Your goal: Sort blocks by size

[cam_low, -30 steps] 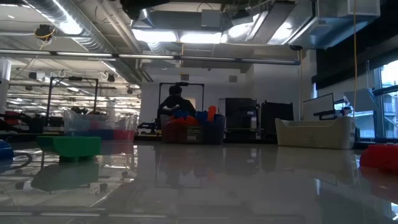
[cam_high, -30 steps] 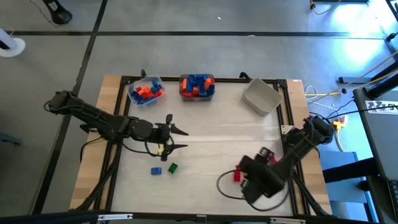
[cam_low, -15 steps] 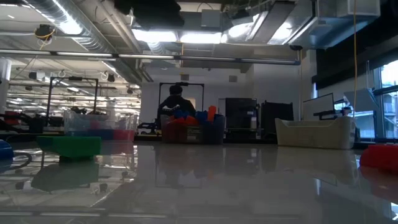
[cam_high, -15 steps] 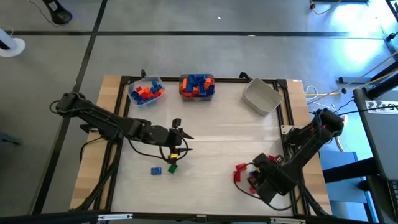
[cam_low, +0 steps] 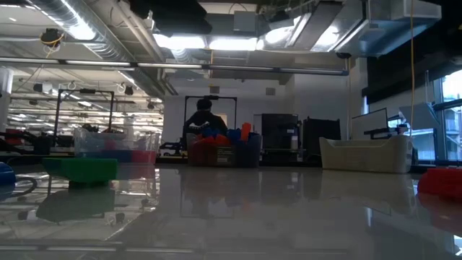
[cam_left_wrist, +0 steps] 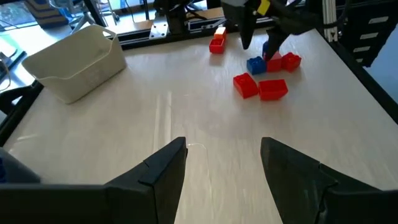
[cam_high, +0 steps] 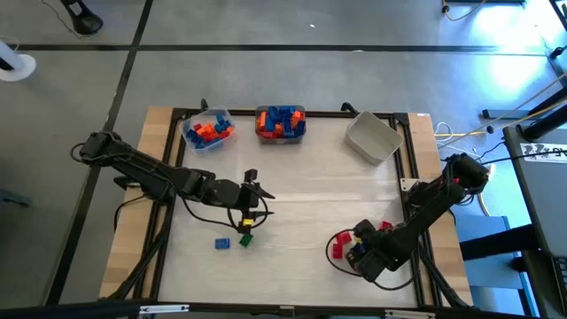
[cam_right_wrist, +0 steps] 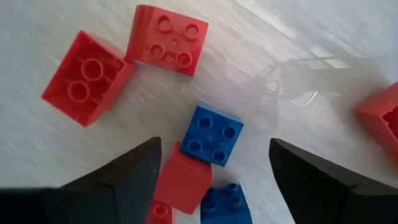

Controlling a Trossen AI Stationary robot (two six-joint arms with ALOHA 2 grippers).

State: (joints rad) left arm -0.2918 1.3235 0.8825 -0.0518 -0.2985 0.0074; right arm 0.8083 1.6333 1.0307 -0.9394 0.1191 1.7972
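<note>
The blocks (cam_right_wrist: 210, 140) lie bunched at the table's near right, directly under the right gripper (cam_right_wrist: 211, 180), its fingers spread and empty (neighbours touching): closing could snag two or scatter them.

Room and obstacles around the two claws

Ahead of the left gripper (cam_left_wrist: 222, 171) we saw bare tabletop (cam_left_wrist: 186, 106), its spread fingers framing nothing; farther off stood the grey bin (cam_left_wrist: 76, 55) to one side and the red blocks (cam_left_wrist: 260, 85) to the other. Under the right gripper (cam_right_wrist: 214, 177) the blocks crowded close: a blue block (cam_right_wrist: 212, 135) lay between its parted fingers, red ones just beside.
</note>
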